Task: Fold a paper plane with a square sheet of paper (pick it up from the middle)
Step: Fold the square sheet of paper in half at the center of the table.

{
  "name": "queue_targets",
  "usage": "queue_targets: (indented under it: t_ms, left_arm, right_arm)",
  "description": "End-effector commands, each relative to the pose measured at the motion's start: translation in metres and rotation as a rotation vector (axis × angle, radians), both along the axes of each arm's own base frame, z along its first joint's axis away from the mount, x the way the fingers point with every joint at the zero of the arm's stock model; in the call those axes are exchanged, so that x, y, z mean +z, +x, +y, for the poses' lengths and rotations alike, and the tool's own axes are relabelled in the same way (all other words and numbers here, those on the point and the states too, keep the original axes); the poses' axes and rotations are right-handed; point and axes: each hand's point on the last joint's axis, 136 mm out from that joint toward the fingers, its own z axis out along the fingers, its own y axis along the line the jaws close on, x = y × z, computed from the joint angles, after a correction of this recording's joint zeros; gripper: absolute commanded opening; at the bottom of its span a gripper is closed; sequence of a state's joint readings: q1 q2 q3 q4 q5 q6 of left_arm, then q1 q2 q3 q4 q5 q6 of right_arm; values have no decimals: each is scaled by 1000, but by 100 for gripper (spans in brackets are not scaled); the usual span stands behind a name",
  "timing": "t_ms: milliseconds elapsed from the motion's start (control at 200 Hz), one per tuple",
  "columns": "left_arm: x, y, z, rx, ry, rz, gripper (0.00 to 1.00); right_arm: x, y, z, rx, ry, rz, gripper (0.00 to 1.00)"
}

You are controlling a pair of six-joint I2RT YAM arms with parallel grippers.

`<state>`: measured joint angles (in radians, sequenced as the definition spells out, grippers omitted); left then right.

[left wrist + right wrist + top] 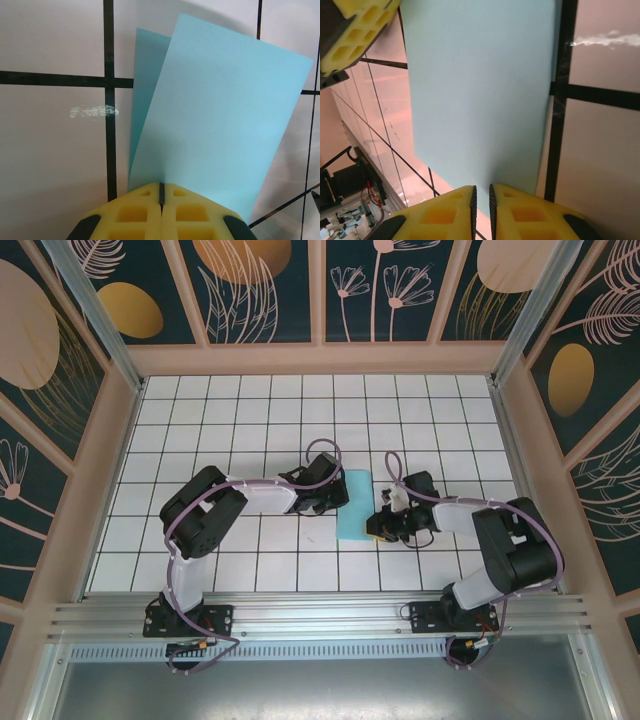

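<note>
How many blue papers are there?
1. The blue paper is in the middle of the table, bent over on itself, with the left gripper pinching one edge. Another sheet could be hidden underneath.

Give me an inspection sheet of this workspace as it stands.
Surface: white grid table with black lines; a pale scuff on one tile.
Job's things: square sheet of paper, light blue, bent over on itself, partly raised between the arms.
Clutter: nothing seen.
Grippers: left gripper jaws shut on the sheet's edge; right gripper jaws nearly together at another edge, not pinching it.
Cables: lilac cables loop along both arms, off the sheet.
Surroundings: dark floral wall panels in a pink frame; metal rail at the near edge.
</note>
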<state>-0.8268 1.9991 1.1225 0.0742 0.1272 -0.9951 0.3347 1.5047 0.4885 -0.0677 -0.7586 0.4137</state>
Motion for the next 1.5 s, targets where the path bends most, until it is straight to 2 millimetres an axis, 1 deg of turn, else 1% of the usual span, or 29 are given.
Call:
queue_targets:
  t_ms: [0,60,130,195,245,340,465,520,625,681,751,871,961,1026,1146,1231,1321,1361,1406,1496]
  left_arm:
    - [-49,-25,24,-22,140,111,0]
    - [-49,-25,24,-23,139,112,0]
    - [-49,-25,24,-23,138,113,0]
    - [-49,-25,23,-24,139,113,0]
    - [-49,-25,23,-26,139,112,0]
    - [-49,-25,23,-27,137,112,0]
    - [-49,-25,23,-27,138,112,0]
    - [-50,-26,24,-27,140,114,0]
    - [-50,-26,24,-27,142,114,0]
    - [-50,-26,24,-27,143,114,0]
    - [-50,-26,24,-27,144,113,0]
    - [-50,-26,24,-29,144,113,0]
    - [-51,-26,25,-29,147,114,0]
    - [-51,-27,25,-31,148,114,0]
    - [-51,-26,24,-32,144,112,0]
    - [-52,-27,25,-32,146,113,0]
    - [-52,-27,26,-32,148,113,0]
    - [-53,-28,26,-33,152,114,0]
    - [-54,-28,27,-33,153,117,0]
    - [-54,-28,27,-32,155,117,0]
  right_arm:
    - [-11,-7,-7,-5,-54,19,18]
    - [-3,-4,-7,-13,-54,-1,18]
    - [10,0,-3,-10,-32,-35,18]
    - [20,-1,2,7,-7,-55,18]
    - [23,-3,4,20,8,-59,18]
    - [17,-10,7,39,13,-36,18]
    - [-7,-17,-1,22,-56,21,17]
    - [-14,-19,-4,14,-81,38,17]
    - [-15,-16,-7,-2,-110,38,17]
    - [-10,-12,-8,-11,-121,20,17]
    - [4,-1,-6,-22,-114,-30,17]
    - [32,28,-1,-51,-90,-131,18]
    - [42,46,4,-56,-68,-176,18]
    - [39,56,6,-57,-63,-180,18]
    - [19,64,6,-54,-73,-141,18]
    - [2,61,4,-51,-90,-105,18]
    - [-8,56,2,-50,-99,-77,18]
    - [-7,56,2,-49,-90,-73,18]
    - [-1,57,4,-48,-77,-83,18]
    - [19,66,8,-46,-43,-126,18]
